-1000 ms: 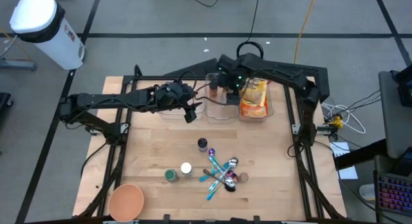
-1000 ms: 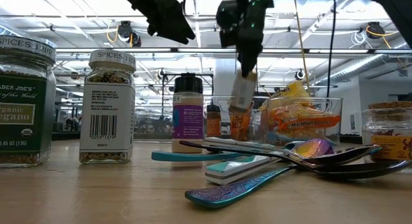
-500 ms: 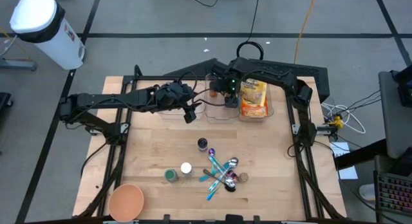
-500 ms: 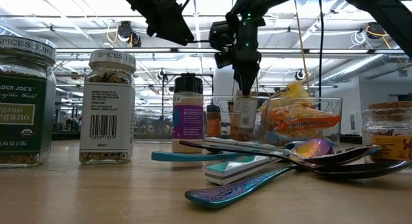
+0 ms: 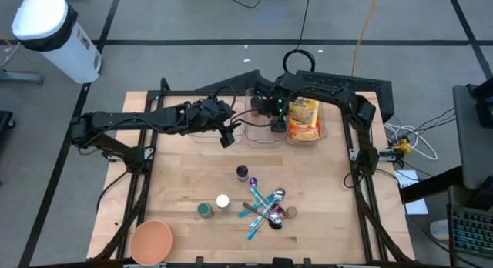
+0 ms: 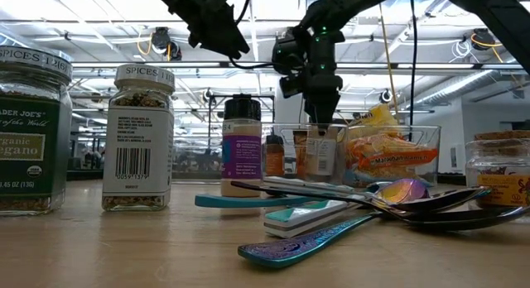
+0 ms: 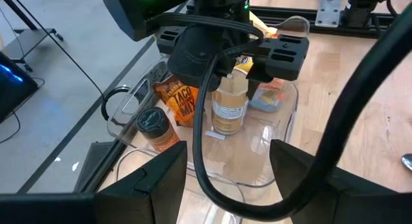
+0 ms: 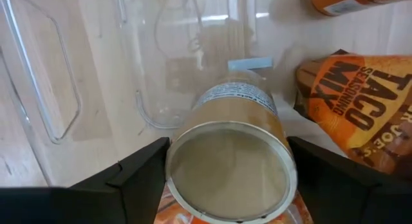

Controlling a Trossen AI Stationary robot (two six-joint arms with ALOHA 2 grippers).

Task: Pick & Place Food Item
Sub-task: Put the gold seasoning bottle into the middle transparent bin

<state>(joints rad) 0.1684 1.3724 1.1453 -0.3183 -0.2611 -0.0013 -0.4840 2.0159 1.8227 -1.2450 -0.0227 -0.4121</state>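
A: Right end effector [image 5: 277,122] sits over the middle clear bin [image 5: 260,137] at the back of the counter [image 5: 185,183]. In the right wrist view its two fingers [image 8: 122,176] bracket a spice jar [image 8: 230,156], on both sides of the rim. Letting go of it.

B: Jar's position?

A: Upright inside that bin. The left wrist view shows the spice jar [image 7: 230,108] standing with its base at or just above the bin floor; can't tell if it touches. Beside it in the same bin: a taco seasoning packet [image 7: 180,102] leaning, and a smaller dark-capped jar [image 7: 153,126].

B: Left arm?

A: Left end effector [image 5: 228,135] hangs above the counter just beside the bins, fingers [image 7: 164,169] spread apart, nothing between them.

B: Neighbouring bin?

A: Orange snack bag [image 5: 303,118] fills the clear bin on the right. The low view shows the same bag [image 6: 383,151] behind the plastic wall.

B: Rest of the counter?

A: Pile of spoons [image 5: 266,209] near the front centre, iridescent and teal handles crossing. Purple-label bottle [image 5: 243,172] just behind them. White-lidded jar [image 5: 223,200] and green-lidded jar [image 5: 203,210] side by side nearby. Orange bowl [image 5: 150,240] at the front left corner. White bin [image 5: 55,33] stands on the floor, well apart from the counter.
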